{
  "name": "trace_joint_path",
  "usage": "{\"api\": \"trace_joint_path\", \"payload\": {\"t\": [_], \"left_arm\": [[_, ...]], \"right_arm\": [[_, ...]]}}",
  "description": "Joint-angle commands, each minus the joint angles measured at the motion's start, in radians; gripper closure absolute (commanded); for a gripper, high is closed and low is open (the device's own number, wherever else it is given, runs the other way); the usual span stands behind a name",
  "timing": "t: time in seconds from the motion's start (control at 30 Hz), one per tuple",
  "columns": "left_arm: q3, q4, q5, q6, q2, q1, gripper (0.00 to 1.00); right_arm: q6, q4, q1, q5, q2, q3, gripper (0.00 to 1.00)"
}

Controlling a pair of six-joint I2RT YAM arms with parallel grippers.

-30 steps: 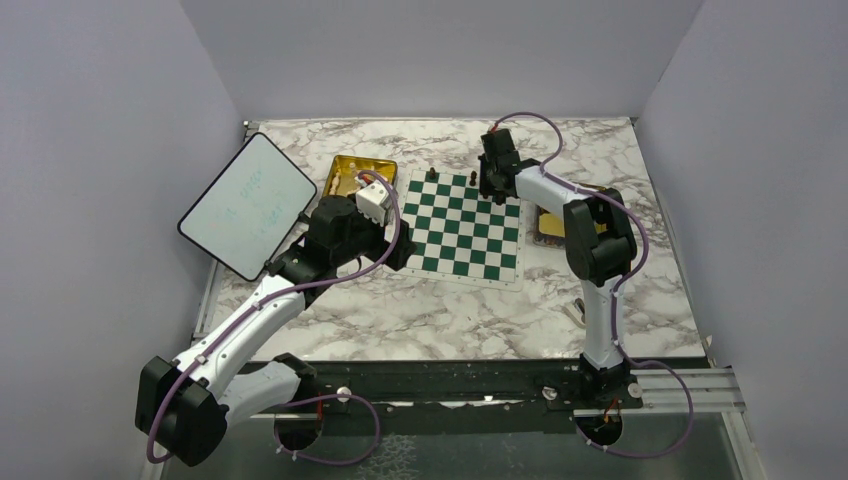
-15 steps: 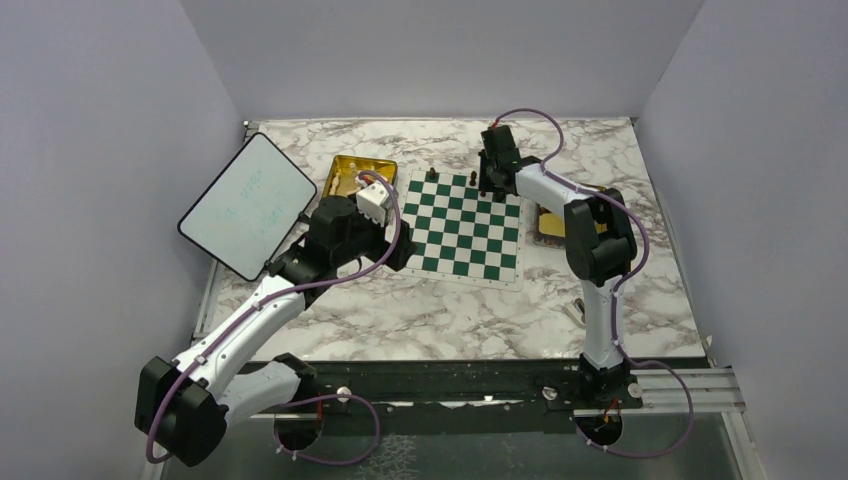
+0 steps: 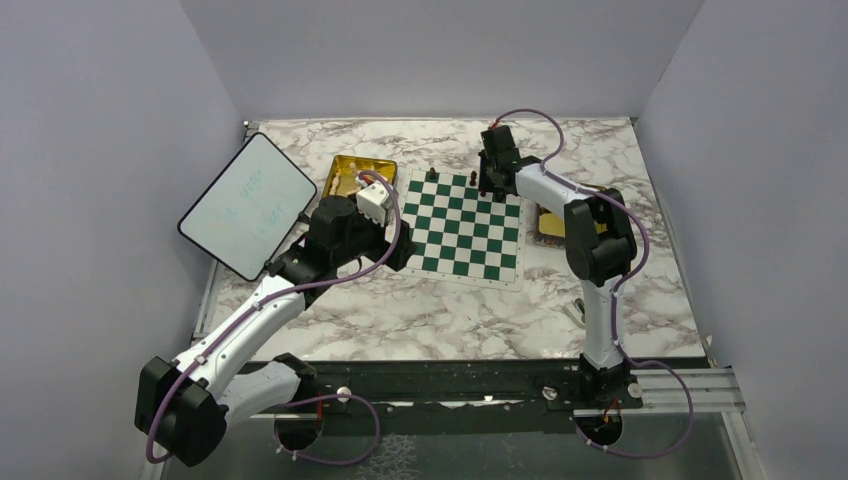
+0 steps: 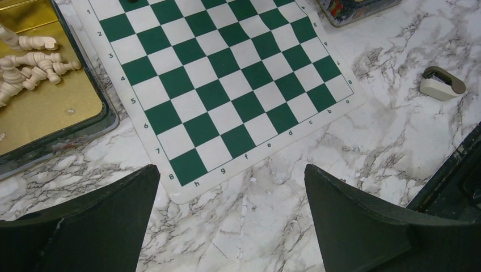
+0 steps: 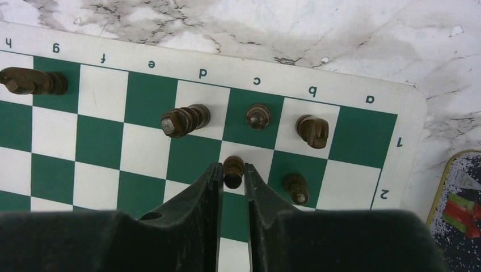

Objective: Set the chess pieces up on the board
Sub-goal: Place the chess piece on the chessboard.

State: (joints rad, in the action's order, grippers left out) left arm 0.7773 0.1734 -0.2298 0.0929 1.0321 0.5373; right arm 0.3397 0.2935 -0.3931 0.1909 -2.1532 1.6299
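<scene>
Chess pieces (image 5: 258, 116) stood on board (image 5: 142, 147) ranks one and two, distinct only in right wrist view; right gripper (image 5: 232, 171) sat narrow astride dark pawn (image 5: 233, 164), grip indeterminate; left gripper (image 4: 231, 168) gaped wide, empty

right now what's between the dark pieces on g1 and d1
Nothing: squares f1 and e1 between the g1 piece and d1 piece are bare, right wrist view.

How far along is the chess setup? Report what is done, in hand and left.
Done: five dark pieces stand on the first two rows of the board. In hand: the jaws of the right gripper flank a sixth dark piece on c2; whether they grip it I cannot tell. Left: most squares are bare, the cream pieces lie in the gold tray, and the left gripper hangs open, empty.
</scene>
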Motion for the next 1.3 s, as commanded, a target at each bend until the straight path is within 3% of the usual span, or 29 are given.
{"api": "trace_joint_path", "payload": {"t": [0.0, 0.4, 0.77, 1.27], "left_arm": [[-0.006, -0.024, 0.017, -0.007, -0.023, 0.004, 0.01], [-0.006, -0.023, 0.017, -0.007, -0.024, 0.005, 0.01], [-0.006, -0.023, 0.018, -0.007, -0.024, 0.006, 0.01], [-0.007, -0.025, 0.014, -0.005, -0.022, 0.006, 0.01]], "right_arm": [[-0.001, 0.038, -0.001, 0.021, -0.026, 0.043, 0.76], [-0.007, 0.049, -0.001, 0.020, -0.044, 0.052, 0.76], [-0.020, 0.074, -0.001, 0.041, 0.010, 0.034, 0.85], [-0.025, 0.116, -0.001, 0.074, 0.007, 0.053, 0.85]]}}
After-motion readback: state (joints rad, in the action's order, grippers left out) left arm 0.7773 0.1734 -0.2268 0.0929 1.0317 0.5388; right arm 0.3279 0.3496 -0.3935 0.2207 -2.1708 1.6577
